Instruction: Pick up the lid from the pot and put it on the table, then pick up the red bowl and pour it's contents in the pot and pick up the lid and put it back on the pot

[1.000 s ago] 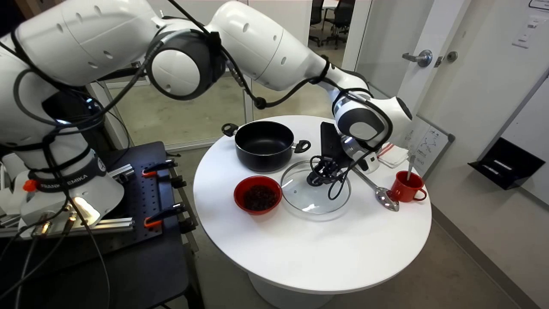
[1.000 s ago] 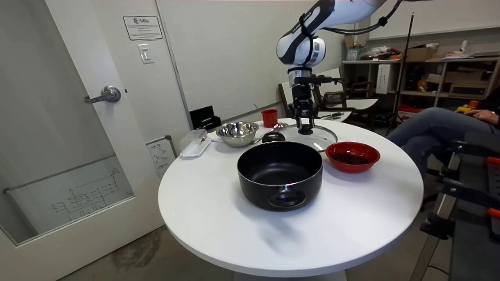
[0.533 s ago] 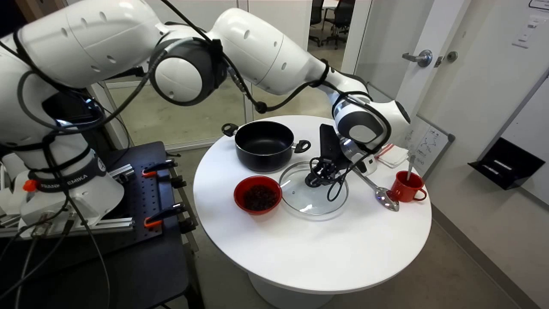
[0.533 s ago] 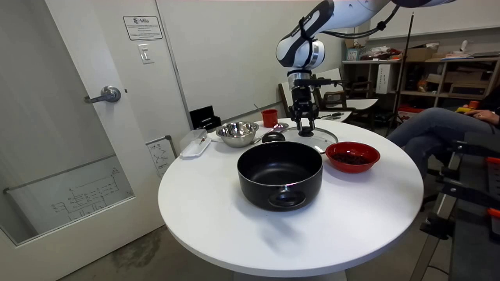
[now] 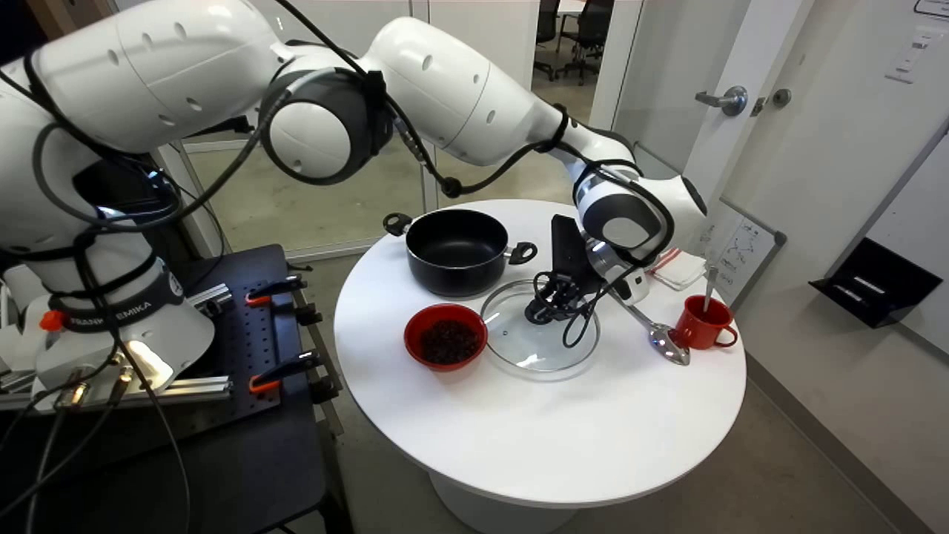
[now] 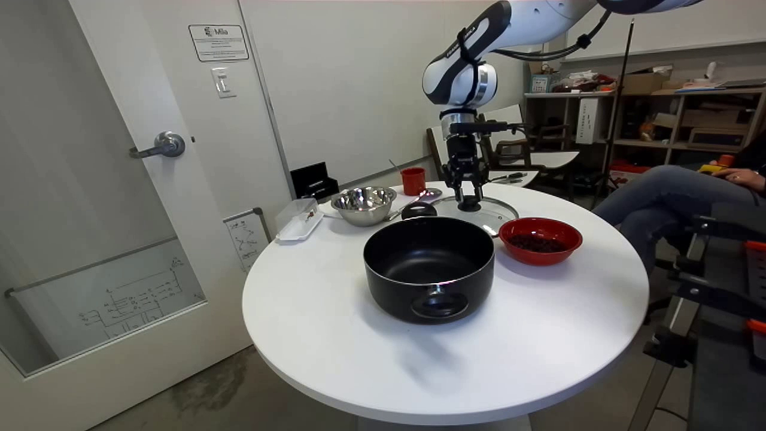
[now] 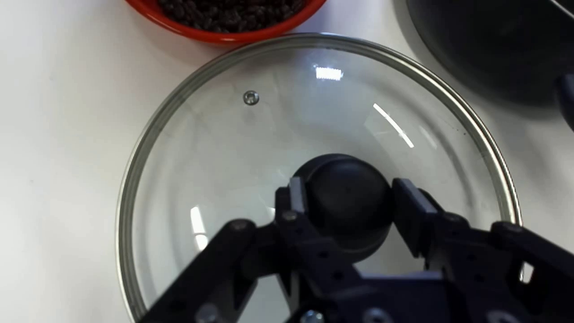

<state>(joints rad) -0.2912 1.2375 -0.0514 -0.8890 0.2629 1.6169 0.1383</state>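
**Setting down the glass lid ahead of the pour**

Your gripper (image 7: 350, 197) clamps the black knob (image 7: 347, 206) of the glass lid (image 7: 287, 139), one finger on either side, as the wrist view shows. The lid lies roughly level, at or just above the round white table (image 6: 335, 353), near the black cooking pot (image 6: 390, 288) and just beside the red bowl (image 6: 538, 257); whether its rim fully rests, or touches the bowl, cannot be told. The pot stands uncovered with a bare base, and dark beans (image 7: 233, 15) lie in the bowl. From this arrangement, you are probably completing the first placement, with pouring and re-covering to follow.

Next, confirm that the rim bears evenly on the table, then part the fingers. Because they flank the knob closely, a straight upward withdrawal should serve you best; a sideways one could push the lid against the bowl. Once clear, you need a firm hold on the red bowl, preferably away from the lid, before tipping it over the pot.
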